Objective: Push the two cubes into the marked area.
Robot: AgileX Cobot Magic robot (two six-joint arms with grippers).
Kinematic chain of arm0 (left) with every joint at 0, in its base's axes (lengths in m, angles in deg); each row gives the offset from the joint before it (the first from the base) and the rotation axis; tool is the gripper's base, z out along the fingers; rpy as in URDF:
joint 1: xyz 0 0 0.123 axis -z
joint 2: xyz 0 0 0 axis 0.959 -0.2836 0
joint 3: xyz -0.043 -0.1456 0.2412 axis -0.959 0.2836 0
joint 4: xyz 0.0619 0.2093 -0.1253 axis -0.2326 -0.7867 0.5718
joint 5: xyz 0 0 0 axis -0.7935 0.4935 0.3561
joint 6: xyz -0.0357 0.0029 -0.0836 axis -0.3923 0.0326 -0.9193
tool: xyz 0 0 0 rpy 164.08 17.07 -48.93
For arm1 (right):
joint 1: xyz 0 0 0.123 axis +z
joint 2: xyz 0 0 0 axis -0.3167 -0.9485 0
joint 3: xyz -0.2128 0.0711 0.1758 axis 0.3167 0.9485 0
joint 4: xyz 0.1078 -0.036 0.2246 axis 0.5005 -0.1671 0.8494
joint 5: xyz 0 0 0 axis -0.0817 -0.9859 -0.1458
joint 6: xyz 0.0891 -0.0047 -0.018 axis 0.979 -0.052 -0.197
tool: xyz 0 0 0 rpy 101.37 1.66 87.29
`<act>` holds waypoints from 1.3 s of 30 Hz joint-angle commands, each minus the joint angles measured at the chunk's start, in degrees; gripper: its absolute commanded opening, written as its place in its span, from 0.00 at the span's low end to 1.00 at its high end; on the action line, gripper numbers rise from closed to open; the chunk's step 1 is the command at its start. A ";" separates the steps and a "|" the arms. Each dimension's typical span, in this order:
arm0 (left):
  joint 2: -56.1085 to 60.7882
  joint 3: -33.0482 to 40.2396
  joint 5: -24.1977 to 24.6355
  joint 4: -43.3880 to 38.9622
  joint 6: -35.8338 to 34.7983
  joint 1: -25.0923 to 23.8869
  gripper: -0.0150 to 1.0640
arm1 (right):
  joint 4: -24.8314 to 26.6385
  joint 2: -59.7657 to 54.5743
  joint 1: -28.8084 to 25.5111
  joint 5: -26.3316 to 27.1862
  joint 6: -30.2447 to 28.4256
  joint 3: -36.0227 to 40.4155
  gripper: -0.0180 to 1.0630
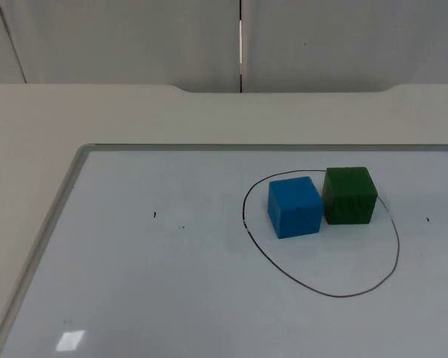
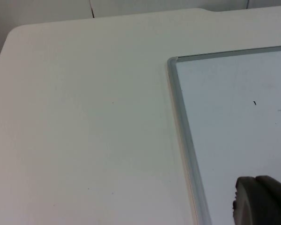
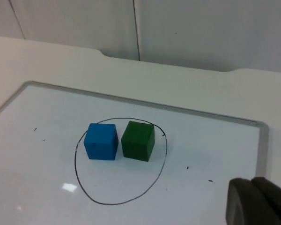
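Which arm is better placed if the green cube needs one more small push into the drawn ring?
The right arm, probably. Its camera looks at the green cube, the blue cube and the ring; the green cube lies at the ring's right side. The left looks at the whiteboard's corner.

Glossy whiteboard (image 1: 172, 298), metal-looking frame (image 1: 41, 242)

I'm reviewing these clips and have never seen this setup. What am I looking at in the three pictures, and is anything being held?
This is a two-armed robot at a white table. One picture looks down from a fixed camera; the other two come from cameras on each arm's wrist. The dark shape in the left wrist view is the left gripper; in the right wrist view, the right gripper. On the table lies a metal-framed whiteboard with a hand-drawn black oval outline. A blue cube and a green cube stand side by side within it, the green one at its edge. Nothing is held.
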 commanded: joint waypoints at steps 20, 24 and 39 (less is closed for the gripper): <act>0.24 0.18 -0.08 -0.22 -0.02 0.07 0.01 | 4.61 9.34 0.32 -10.84 -6.11 4.43 0.02; 0.24 0.18 -0.08 -0.22 -0.02 0.07 0.01 | 4.50 9.34 0.32 -10.84 -6.12 4.43 0.02; 0.24 0.18 -0.08 -0.21 -0.02 0.07 0.01 | 4.50 9.34 0.32 -10.84 -6.12 4.43 0.02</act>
